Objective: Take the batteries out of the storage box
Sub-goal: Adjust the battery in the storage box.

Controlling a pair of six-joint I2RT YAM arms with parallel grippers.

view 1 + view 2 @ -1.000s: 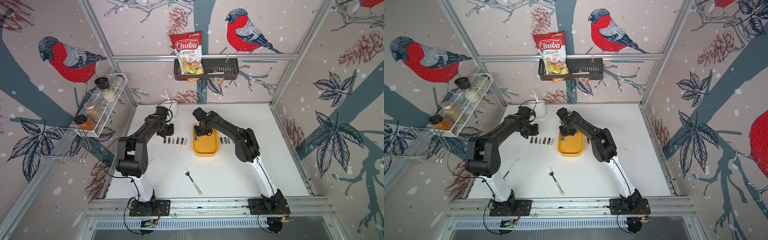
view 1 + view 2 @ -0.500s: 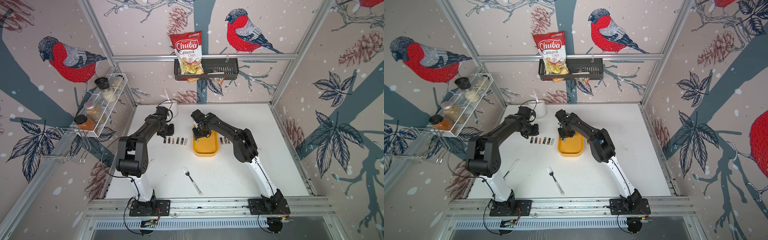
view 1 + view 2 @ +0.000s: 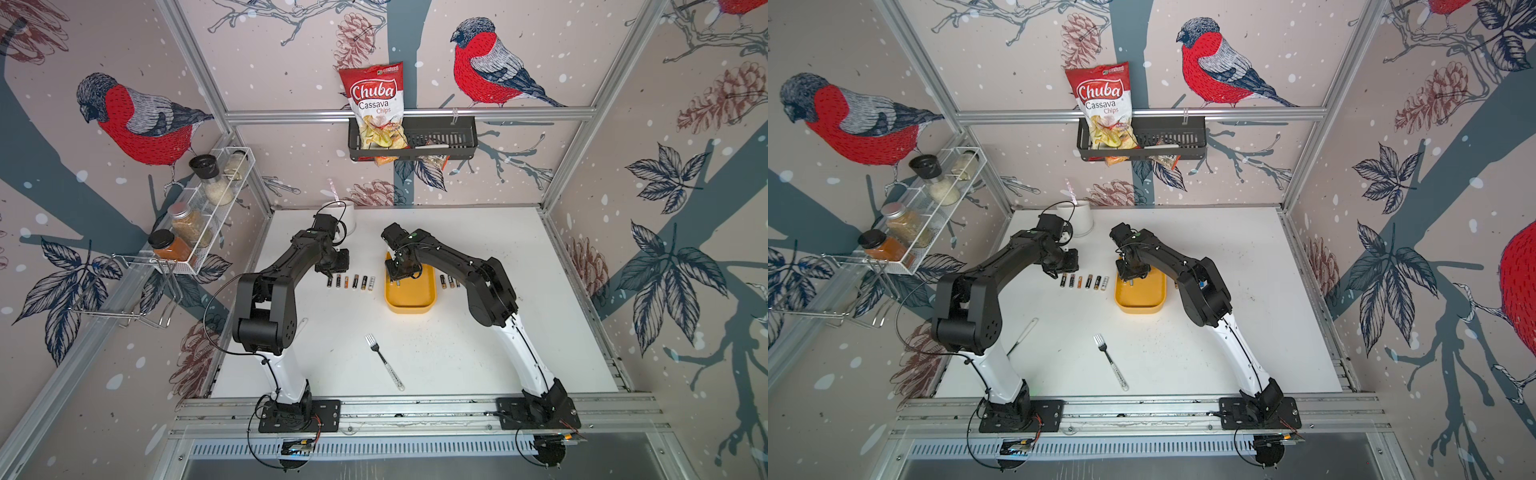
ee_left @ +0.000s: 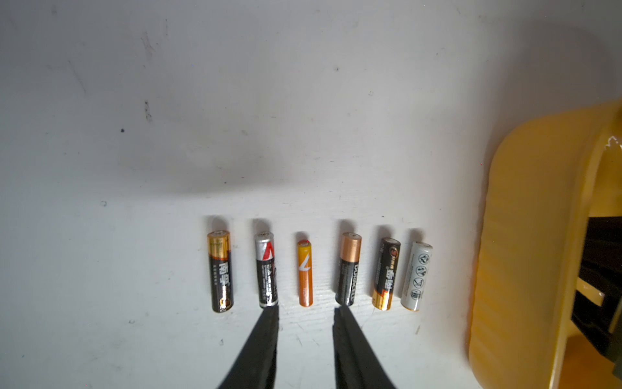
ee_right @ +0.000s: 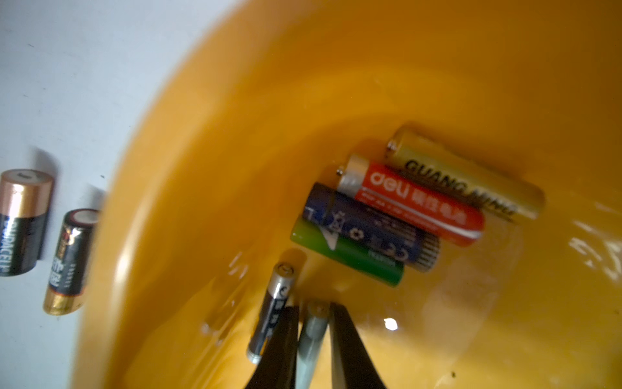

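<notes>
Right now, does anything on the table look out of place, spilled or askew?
Nothing spilled or damaged. A fork lies on the table, robot-side of the yellow tray, unrelated to this job. In the tray, leftover batteries lie askew, unlike the neat row outside; the right jaws are closing on a grey battery.

Yellow box (image 3: pixel 411 297) sits mid-table. Six batteries (image 4: pixel 316 272) lie in a row to its left, three (image 3: pixel 450 281) to its right. Inside lie four coloured ones (image 5: pixel 387 215), a black one (image 5: pixel 272 310) and a grey battery (image 5: pixel 311 333) between the right gripper's closing fingers.
</notes>
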